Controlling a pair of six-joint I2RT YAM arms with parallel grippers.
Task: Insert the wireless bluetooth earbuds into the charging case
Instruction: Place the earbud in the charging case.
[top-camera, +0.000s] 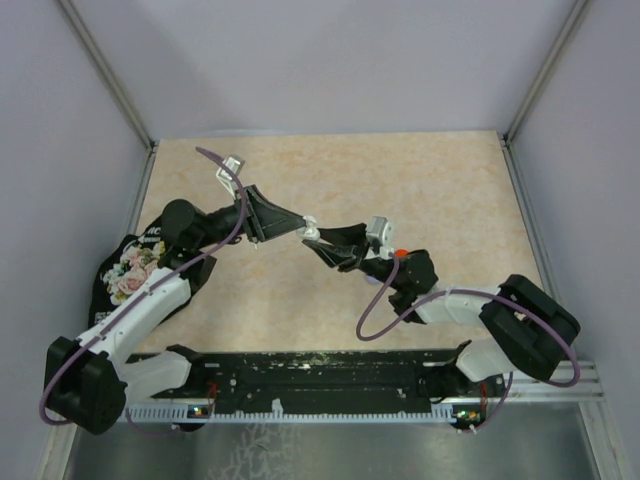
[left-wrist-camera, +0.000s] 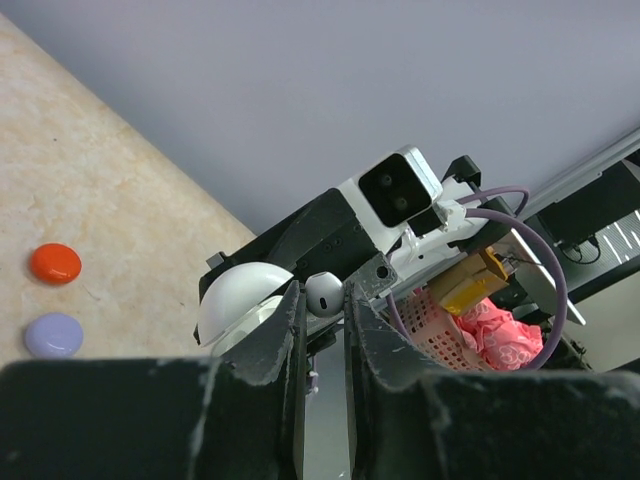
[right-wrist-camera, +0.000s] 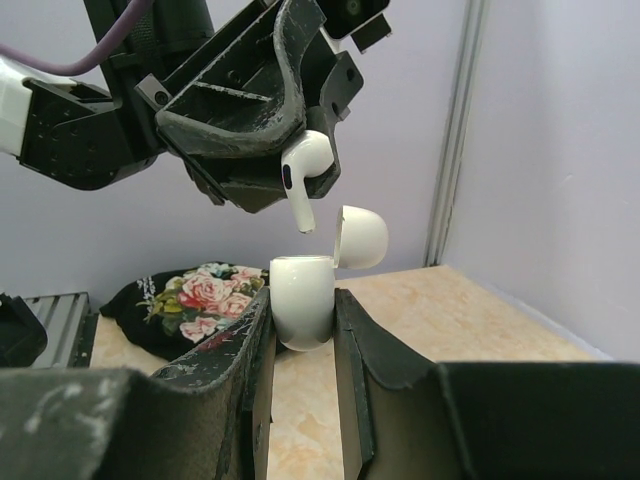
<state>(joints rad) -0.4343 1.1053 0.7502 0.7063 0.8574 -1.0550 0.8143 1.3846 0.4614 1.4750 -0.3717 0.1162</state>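
White earbud (right-wrist-camera: 305, 163) hung over open charging case (right-wrist-camera: 300, 290)
The left gripper (left-wrist-camera: 322, 305) pinched it; the right gripper (right-wrist-camera: 301, 312) clenched the case body.

Lower centre: the left end effector (left-wrist-camera: 322, 305), fingers closed on a white earbud (left-wrist-camera: 324, 292). Beyond its left finger is a white charging case (left-wrist-camera: 235, 300). Above it, the other arm's wrist camera (left-wrist-camera: 400, 190) faces the lens. At the left edge, a red disc (left-wrist-camera: 55, 263) lies above a lilac disc (left-wrist-camera: 53, 335) on the desk (left-wrist-camera: 120, 200).
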